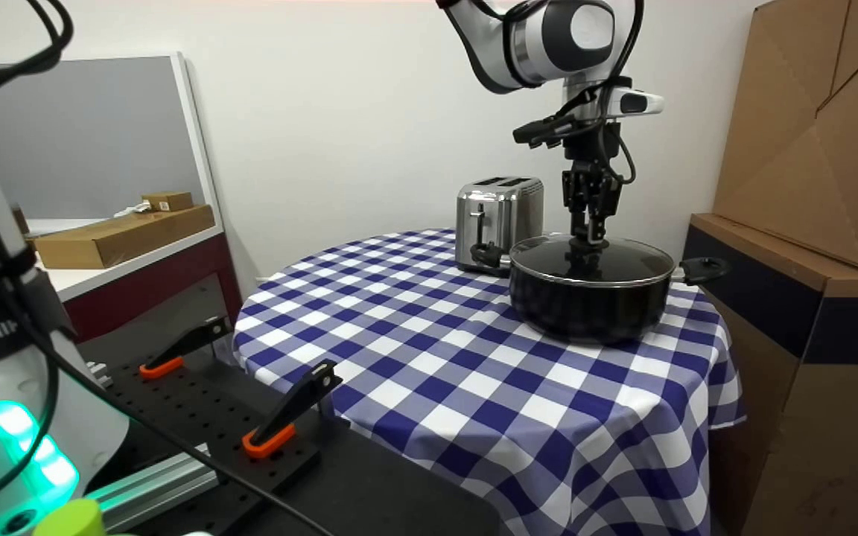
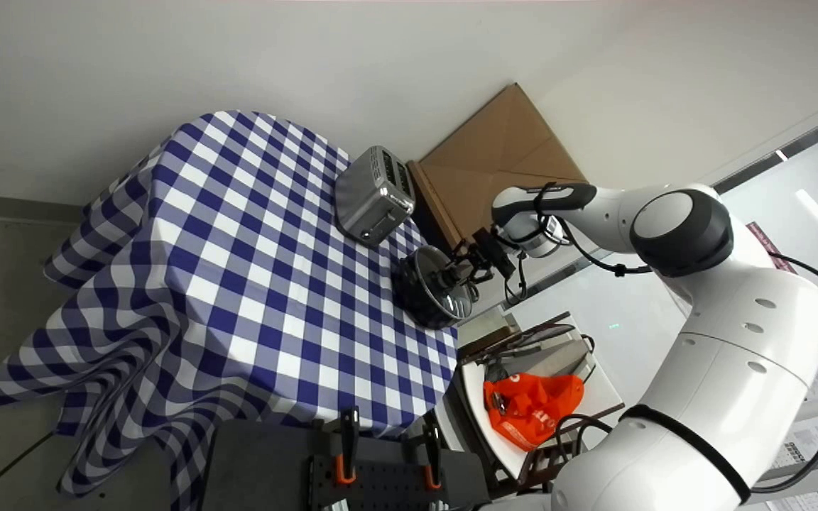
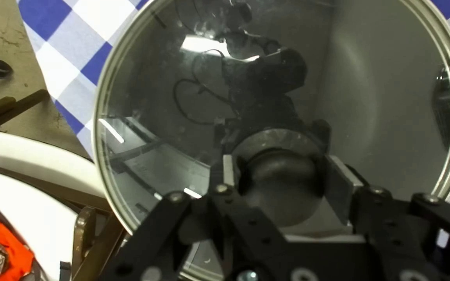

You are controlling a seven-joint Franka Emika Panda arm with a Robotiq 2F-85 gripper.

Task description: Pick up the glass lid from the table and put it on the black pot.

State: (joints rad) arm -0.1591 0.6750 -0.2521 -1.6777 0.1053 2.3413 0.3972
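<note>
The black pot (image 1: 585, 309) stands on the checkered table (image 1: 399, 339), and also shows in an exterior view (image 2: 409, 301). The glass lid (image 1: 634, 257) lies over the pot's mouth, its rim level with the pot's rim. It fills most of the wrist view (image 3: 377, 97), its black knob (image 3: 283, 171) low in the middle. My gripper (image 1: 590, 232) points down at the knob. In the wrist view my fingers (image 3: 277, 171) stand one on each side of the knob, very near it. I cannot tell whether they press on it. The lid hides the pot's inside.
A silver toaster (image 1: 500, 223) stands close behind the pot. Cardboard boxes (image 1: 771, 357) stand beside the table at the pot's side. The pot's handle (image 1: 704, 269) points toward them. A black workbench (image 2: 260, 461) with orange clamps (image 2: 345, 468) adjoins the table. An orange bag (image 2: 537, 408) lies on a white chair.
</note>
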